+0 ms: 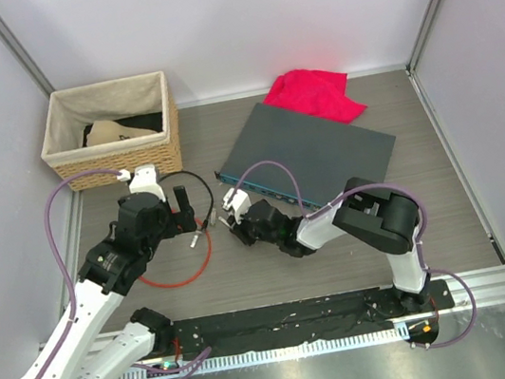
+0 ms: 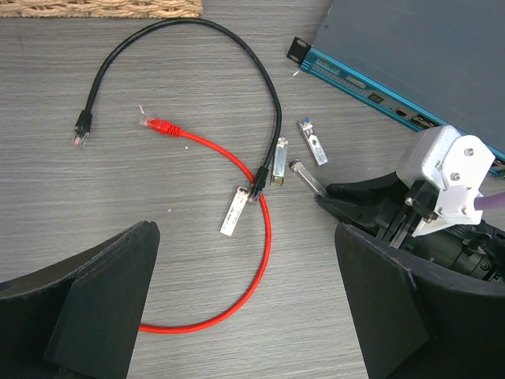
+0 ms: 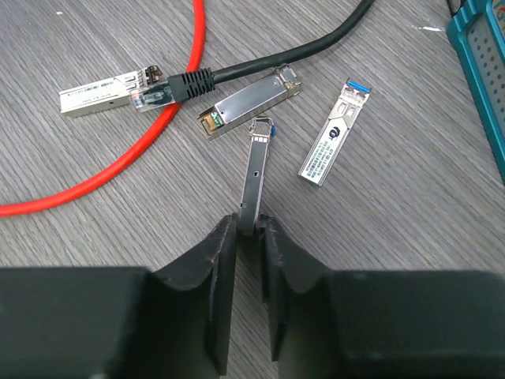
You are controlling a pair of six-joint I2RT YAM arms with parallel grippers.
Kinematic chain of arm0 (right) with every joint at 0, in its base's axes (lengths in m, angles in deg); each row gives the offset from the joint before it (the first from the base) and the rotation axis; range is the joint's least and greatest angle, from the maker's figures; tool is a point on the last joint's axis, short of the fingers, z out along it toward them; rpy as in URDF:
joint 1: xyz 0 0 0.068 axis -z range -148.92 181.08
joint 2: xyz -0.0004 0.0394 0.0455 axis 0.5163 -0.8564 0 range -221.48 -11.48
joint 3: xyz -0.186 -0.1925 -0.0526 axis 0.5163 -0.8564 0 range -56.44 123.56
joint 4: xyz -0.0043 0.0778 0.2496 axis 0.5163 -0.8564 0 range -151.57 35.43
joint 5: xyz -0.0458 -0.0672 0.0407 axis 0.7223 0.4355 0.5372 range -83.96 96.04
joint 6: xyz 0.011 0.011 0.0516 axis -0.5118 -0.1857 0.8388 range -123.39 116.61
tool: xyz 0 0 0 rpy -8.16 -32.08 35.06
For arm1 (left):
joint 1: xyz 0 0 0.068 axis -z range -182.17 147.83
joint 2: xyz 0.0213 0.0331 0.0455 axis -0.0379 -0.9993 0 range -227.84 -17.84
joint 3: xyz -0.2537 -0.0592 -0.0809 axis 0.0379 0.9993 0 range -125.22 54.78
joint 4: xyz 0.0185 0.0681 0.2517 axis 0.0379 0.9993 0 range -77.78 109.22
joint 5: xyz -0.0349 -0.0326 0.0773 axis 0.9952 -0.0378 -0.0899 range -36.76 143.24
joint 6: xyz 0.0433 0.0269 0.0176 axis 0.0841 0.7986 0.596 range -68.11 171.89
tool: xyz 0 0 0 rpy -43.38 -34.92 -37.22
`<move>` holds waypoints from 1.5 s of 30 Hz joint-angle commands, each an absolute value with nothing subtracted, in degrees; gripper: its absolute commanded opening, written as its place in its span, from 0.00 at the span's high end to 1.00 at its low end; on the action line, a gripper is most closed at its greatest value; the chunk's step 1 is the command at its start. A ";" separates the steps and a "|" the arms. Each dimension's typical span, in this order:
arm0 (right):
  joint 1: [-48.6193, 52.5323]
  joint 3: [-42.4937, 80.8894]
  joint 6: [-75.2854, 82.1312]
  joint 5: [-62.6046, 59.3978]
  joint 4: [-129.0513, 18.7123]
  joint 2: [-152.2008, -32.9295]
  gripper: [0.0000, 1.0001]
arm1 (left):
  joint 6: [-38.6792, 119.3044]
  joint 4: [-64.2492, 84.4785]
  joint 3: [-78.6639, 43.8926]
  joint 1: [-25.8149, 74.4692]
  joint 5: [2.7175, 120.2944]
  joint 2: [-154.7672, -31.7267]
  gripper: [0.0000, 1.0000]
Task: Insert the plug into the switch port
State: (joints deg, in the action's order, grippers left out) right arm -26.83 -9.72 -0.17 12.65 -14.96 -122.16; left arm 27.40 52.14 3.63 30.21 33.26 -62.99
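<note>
Gripping the plug [image 3: 254, 178] is the job of the right tool [image 3: 249, 230]: in the right wrist view its two fingers [image 3: 222, 260] stand close on both sides of the plug's near end, and I see no gap between them and the metal. The plug is a slim silver piece that seems to lie flat on the surface [image 3: 379, 237]. Its long axis points to 12 o'clock in this view, in one line with the tool. Its free end is near a second silver piece [image 3: 246, 101] and the black cable [image 3: 316, 49].

From the tool, the teal front of the switch [image 3: 483, 75] with its row of ports [image 2: 355, 83] lies at about 2 o'clock in the wrist view. In the top view the switch [image 1: 313, 146] is at about 1 o'clock from the right tool, quite near. The plug does not point at the ports now, so I think it must be lifted and turned to the right until its axis meets the teal face squarely.

The left tool [image 2: 245, 237] is wide open and holds nothing. It hangs over the red cable [image 2: 237, 296], at 9 o'clock from the plug. The right arm is nearer to the ports.
</note>
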 commanded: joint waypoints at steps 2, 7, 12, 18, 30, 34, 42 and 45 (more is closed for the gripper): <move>-27.45 -9.50 -0.58 13.51 -13.18 -123.19 0.86 | 28.86 50.63 4.07 29.73 33.73 -63.28 0.00; -27.45 -10.90 1.00 10.44 -13.79 -119.95 0.99 | 30.62 48.44 5.12 29.64 36.45 -63.46 0.00; -26.58 -12.49 4.07 6.84 -23.00 -111.26 0.99 | 35.44 44.83 7.06 29.73 45.48 -63.28 0.00; -21.58 -13.98 8.73 -4.06 -40.75 -96.23 0.99 | 47.03 41.05 7.94 31.13 57.80 -64.16 0.00; -10.23 -15.92 11.81 -20.84 -60.81 -72.41 0.99 | 67.08 35.61 4.60 48.62 52.89 -71.19 0.00; -9.52 -16.09 11.99 -24.36 -64.41 -68.80 0.99 | 75.52 31.39 6.35 52.58 58.33 -71.28 0.00; -9.61 -16.80 12.16 -31.66 -65.38 -64.66 0.99 | 79.05 26.90 6.53 52.67 70.11 -73.38 0.03; -9.52 -16.71 12.95 -33.86 -65.39 -63.61 0.99 | 78.70 27.07 5.39 52.76 73.80 -74.26 0.13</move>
State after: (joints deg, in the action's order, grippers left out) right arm -9.67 -17.13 11.83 -28.51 -65.91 -65.83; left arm 76.78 31.09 7.23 52.57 66.28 -73.32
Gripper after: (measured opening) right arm 0.046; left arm 0.941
